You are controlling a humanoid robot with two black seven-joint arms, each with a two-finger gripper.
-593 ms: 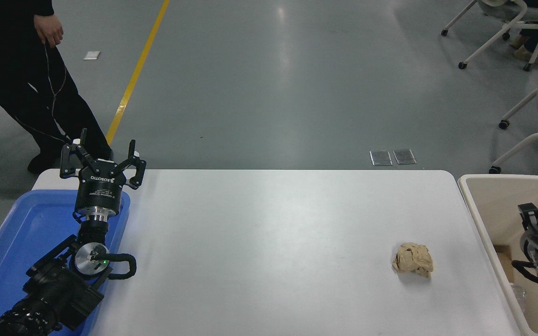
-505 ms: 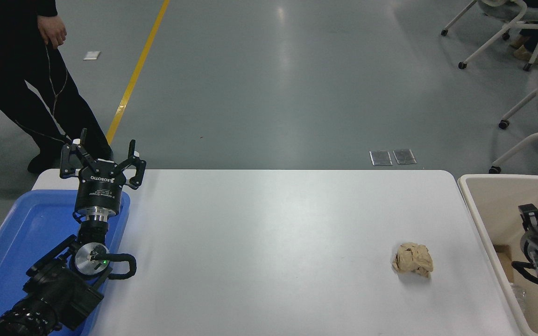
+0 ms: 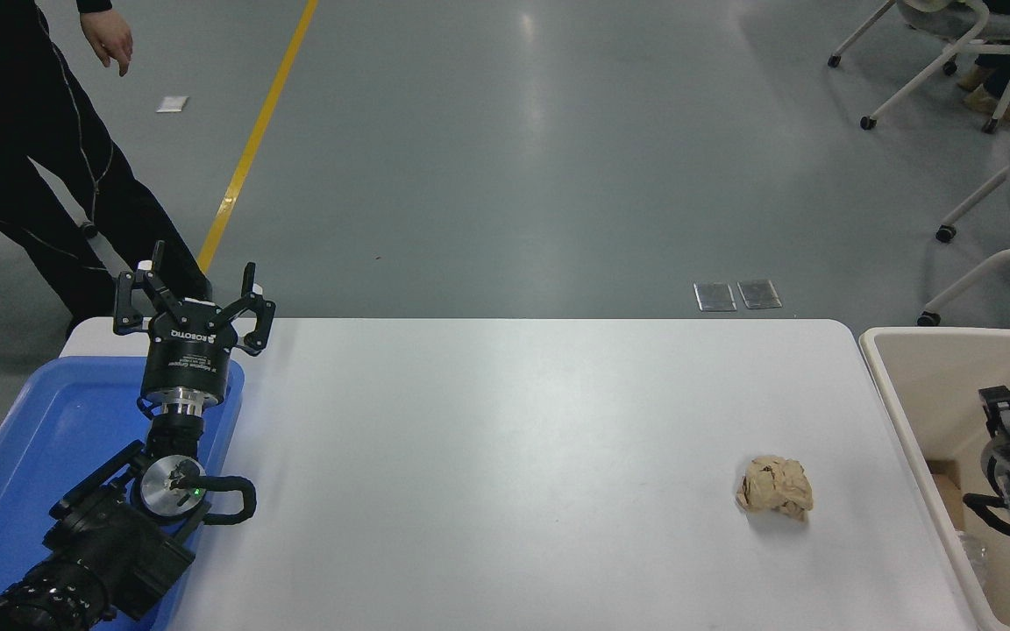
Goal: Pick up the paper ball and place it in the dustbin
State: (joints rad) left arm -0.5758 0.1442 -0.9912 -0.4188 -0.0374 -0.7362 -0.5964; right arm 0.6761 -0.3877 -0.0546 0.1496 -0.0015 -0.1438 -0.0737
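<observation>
The paper ball, a crumpled tan-brown wad, lies on the white table at its right side. The beige dustbin stands against the table's right end. My right gripper is at the picture's right edge, over the inside of the dustbin and well to the right of the ball. It is partly cut off and holds nothing that I can see. My left gripper is open and empty, parked at the far left above the blue tray.
A shallow blue tray sits under my left arm at the table's left end. A person in black stands beyond the far left corner. Wheeled chairs stand on the floor at the upper right. Brown cardboard lies in the dustbin.
My right gripper has stayed almost still over the dustbin. The person at the upper left has stepped and raised a hand. The paper ball and left arm have not moved.
</observation>
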